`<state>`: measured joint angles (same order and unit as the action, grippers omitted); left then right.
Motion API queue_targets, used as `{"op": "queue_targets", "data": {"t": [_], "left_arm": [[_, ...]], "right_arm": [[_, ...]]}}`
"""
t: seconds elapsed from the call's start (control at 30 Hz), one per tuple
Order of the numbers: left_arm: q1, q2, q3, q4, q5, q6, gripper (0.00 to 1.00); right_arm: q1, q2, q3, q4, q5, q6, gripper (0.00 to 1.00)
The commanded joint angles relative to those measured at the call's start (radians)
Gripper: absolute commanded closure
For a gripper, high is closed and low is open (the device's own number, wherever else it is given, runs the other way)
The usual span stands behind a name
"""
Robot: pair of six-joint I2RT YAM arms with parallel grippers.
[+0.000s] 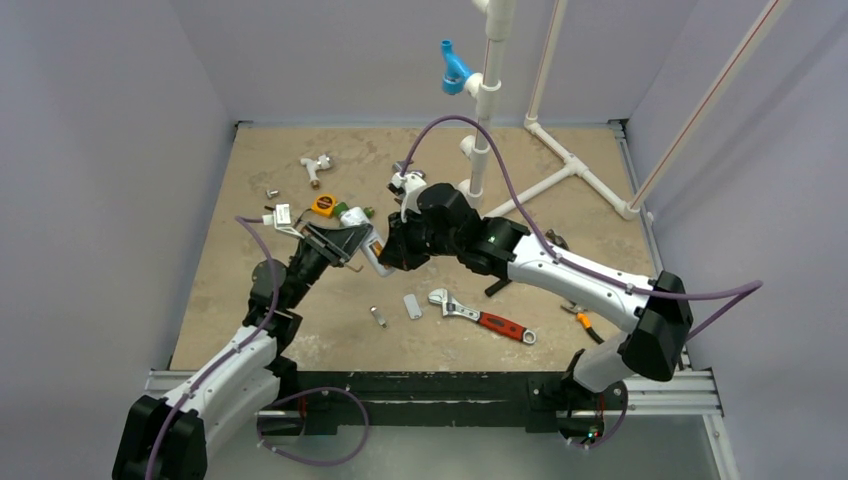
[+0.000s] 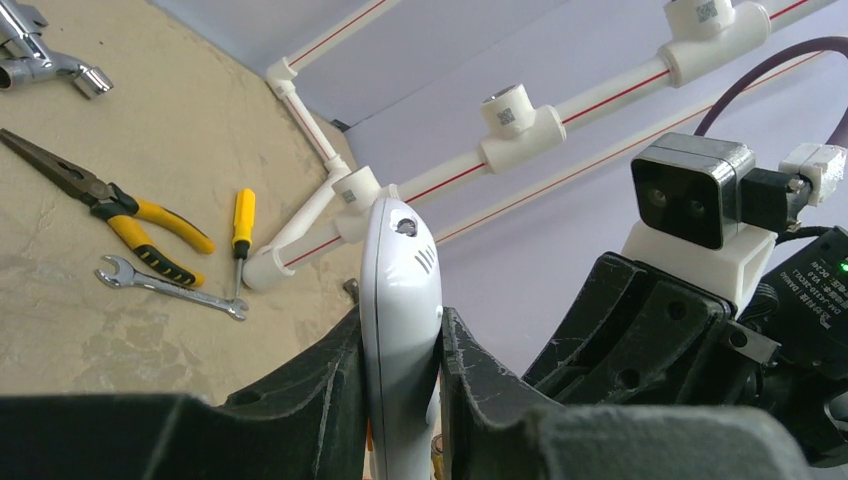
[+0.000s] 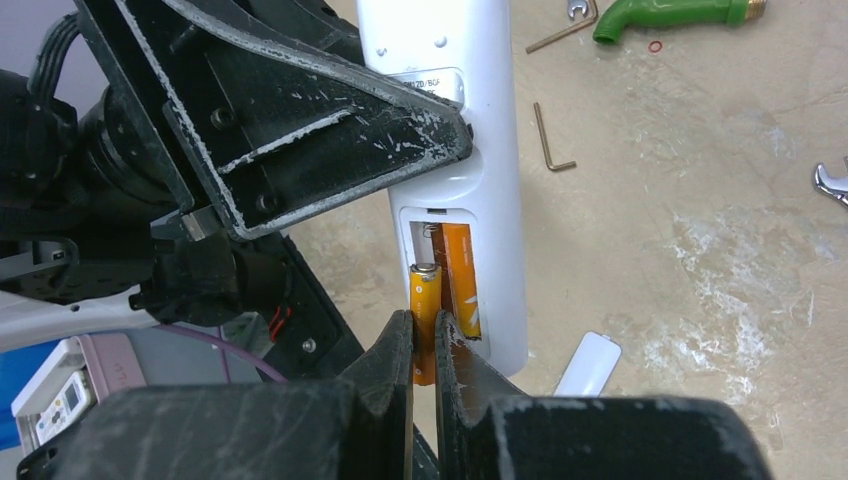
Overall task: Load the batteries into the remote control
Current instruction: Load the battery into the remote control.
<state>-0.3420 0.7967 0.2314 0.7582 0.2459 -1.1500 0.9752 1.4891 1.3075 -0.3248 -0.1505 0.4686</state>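
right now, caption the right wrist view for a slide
Left gripper clamps the remote while right gripper holds second battery at its bay beside the seated battery.

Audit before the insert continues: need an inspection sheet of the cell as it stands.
Surface: mottled tan tabletop.
Job's things: remote control held up, compartment open; first battery seated, second battery at the empty slot.
Clutter: battery cover, adjustable wrench, pliers, hex key.
Claws: left claw shut on remote control; right claw shut on second battery.
Cables: purple cable arches over right arm.
Surroundings: white pipe frame, plain walls.
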Motion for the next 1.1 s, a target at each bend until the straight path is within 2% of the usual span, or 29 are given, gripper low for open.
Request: {"op": "queue_targets", "data": {"t": [0.0,0.7,1.07], "left_arm": [[-0.005,0.004,0.01,0.048,-0.03,-0.043,1.0],[-0.004,-0.02,0.029,-0.089,-0.06,-0.094,1.0],[-0.005,-0.008,0.036,-0.111,-0.056,-0.103,1.0]], "right_arm": [[0.005,0.002,0.081,-0.04,0.002,-0.023,1.0],[0.017,0.066,0.133,-0.102,0.091,-0.079,0.95],[0.022,0.09,0.144,-0.087,0.081,-0.076,0.91]]}}
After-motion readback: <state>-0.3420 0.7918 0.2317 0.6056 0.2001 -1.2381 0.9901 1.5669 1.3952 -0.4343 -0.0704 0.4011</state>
